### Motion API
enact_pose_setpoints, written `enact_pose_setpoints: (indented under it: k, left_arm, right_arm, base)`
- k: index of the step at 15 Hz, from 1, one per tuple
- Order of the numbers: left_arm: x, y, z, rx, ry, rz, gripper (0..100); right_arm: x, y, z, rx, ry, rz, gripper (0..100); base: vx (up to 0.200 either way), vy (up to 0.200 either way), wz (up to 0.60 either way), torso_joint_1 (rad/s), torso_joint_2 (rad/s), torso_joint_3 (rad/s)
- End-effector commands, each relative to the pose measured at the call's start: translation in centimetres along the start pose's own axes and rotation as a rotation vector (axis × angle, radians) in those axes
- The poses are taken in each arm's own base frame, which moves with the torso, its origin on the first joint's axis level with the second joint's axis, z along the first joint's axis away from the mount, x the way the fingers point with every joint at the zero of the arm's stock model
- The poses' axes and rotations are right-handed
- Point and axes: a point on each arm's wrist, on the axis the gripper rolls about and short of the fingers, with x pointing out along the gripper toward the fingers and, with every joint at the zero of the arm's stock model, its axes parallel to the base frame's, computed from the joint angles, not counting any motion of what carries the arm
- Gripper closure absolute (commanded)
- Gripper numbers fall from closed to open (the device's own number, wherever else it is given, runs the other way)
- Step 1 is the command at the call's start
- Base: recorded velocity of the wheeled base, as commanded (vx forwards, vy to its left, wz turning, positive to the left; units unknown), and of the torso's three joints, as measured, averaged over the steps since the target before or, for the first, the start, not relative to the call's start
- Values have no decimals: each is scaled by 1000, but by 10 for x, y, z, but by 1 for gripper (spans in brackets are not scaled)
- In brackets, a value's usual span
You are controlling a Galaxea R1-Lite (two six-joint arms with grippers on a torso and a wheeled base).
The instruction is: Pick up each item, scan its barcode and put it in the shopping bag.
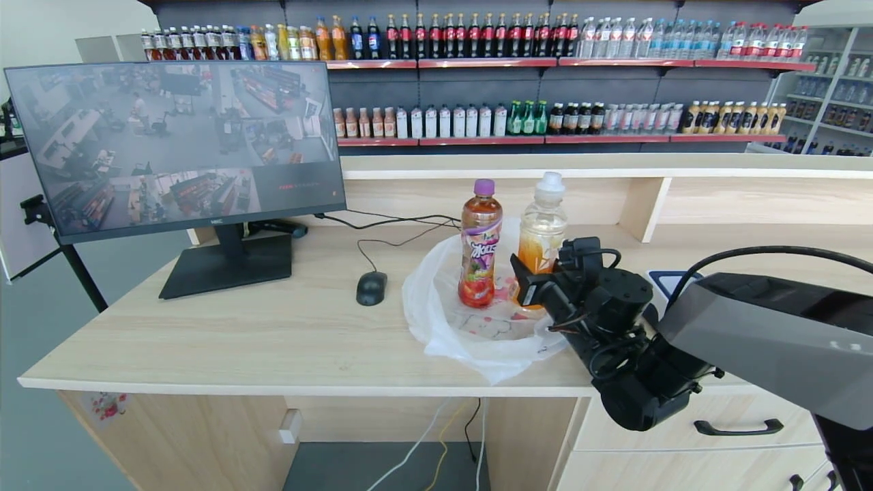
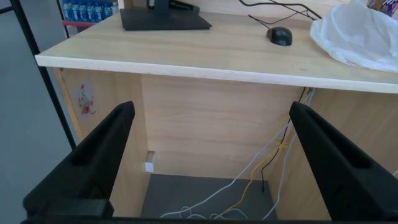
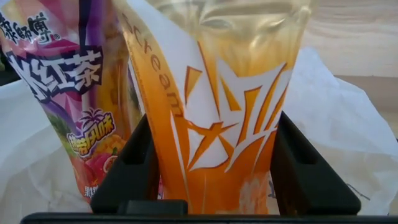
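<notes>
An orange drink bottle (image 1: 542, 228) with a white cap stands upright on the white plastic shopping bag (image 1: 464, 327), which lies spread on the wooden counter. My right gripper (image 1: 530, 285) is opening around the bottle's lower body; in the right wrist view its two fingers are on either side of the orange bottle (image 3: 217, 74). A red drink bottle (image 1: 479, 245) with a purple cap stands just beside it on the bag, also seen as the red bottle (image 3: 74, 93). My left gripper (image 2: 211, 109) hangs open below the counter's front edge, holding nothing.
A monitor (image 1: 177, 143) stands at the counter's left, with a mouse (image 1: 371, 288) and cables between it and the bag. A raised ledge (image 1: 614, 170) runs along the back. Drink shelves fill the wall behind. Drawers (image 1: 740, 428) sit under the counter's right side.
</notes>
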Motion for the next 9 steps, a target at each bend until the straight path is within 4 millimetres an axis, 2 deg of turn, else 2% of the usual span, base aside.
enact_pose_setpoints:
  k: [1,6,9]
  left_arm:
    - [0,0,0,0,-1,0,0]
    - [0,0,0,0,-1,0,0]
    - [0,0,0,0,-1,0,0]
  right_arm:
    - [0,1,-1,0,3,2,0]
    - [-5,11,10,16,-11,25,0]
    - [-15,9,26,12,-19,23,0]
  base:
    - [0,0,0,0,0,0]
    - [0,0,0,0,0,0]
    - [0,0,0,0,0,0]
